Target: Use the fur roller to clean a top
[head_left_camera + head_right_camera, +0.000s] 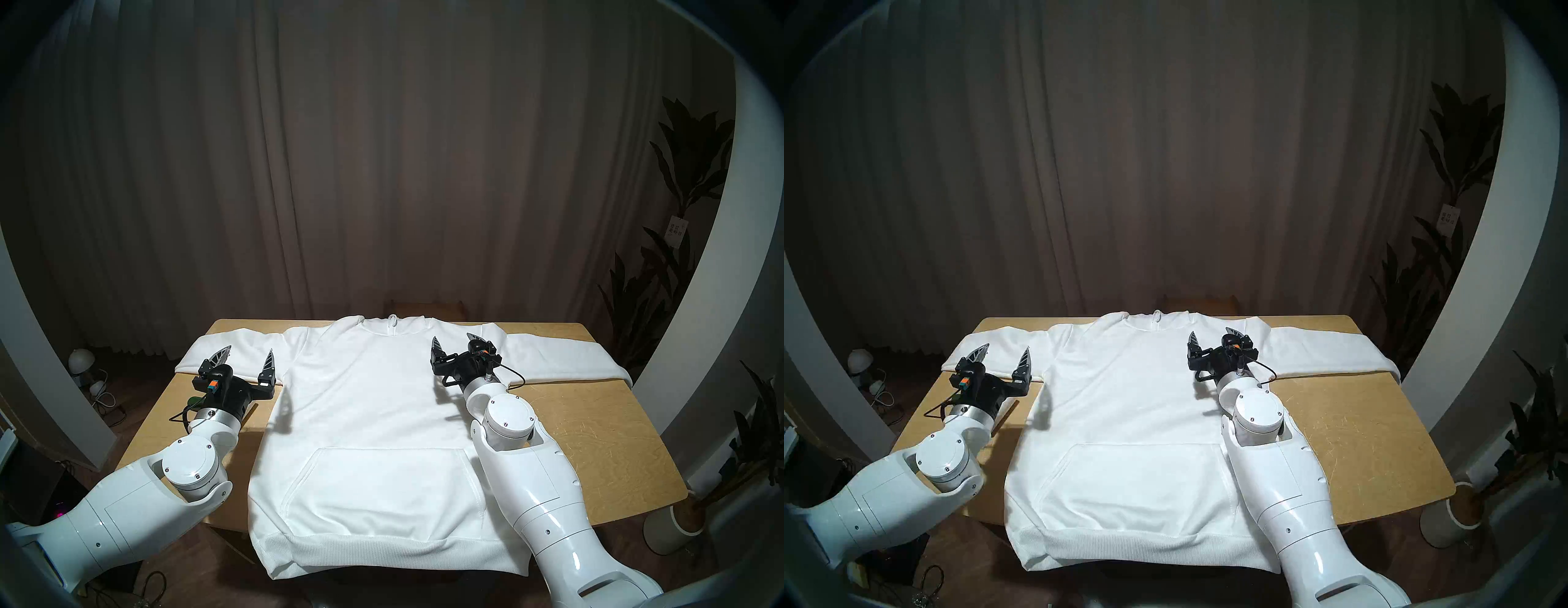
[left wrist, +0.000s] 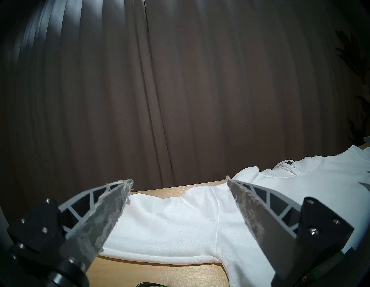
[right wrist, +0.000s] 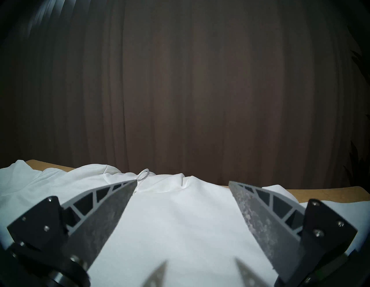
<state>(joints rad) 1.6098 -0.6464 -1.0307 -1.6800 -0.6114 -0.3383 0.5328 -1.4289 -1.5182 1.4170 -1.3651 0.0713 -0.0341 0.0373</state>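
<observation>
White hooded top (image 1: 373, 407) lies flat, front up, on the wooden table (image 1: 594, 424); hem hangs over the near edge, sleeves spread to both sides, neck toward the curtain (image 1: 382, 148).

Left gripper (image 1: 248, 356) hovers level above the table, pointing away from the robot. Jaws spread wide, nothing between them. The top's left sleeve runs across just ahead of and below its fingertips (image 2: 124, 186); the armpit seam sits under the inner finger. The body of the top lies to this gripper's inner side. In the left wrist view, both finger pads carry pale fuzz and lint.

A small dark green shape (image 1: 195, 400) shows on the table just behind and outside the left gripper's wrist, mostly hidden by it; a green sliver also shows at the bottom edge of the left wrist view (image 2: 146, 284). Probably the fur roller's handle, but the paper cylinder is not visible, so this is not certain.

Right gripper (image 1: 456, 354) hovers level over the top's right chest and shoulder, also pointing away. Jaws apart, empty. White fabric lies directly beneath it; the collar loop (image 3: 143, 174) is ahead, beside the tip of its inner finger in the right wrist view.
</observation>
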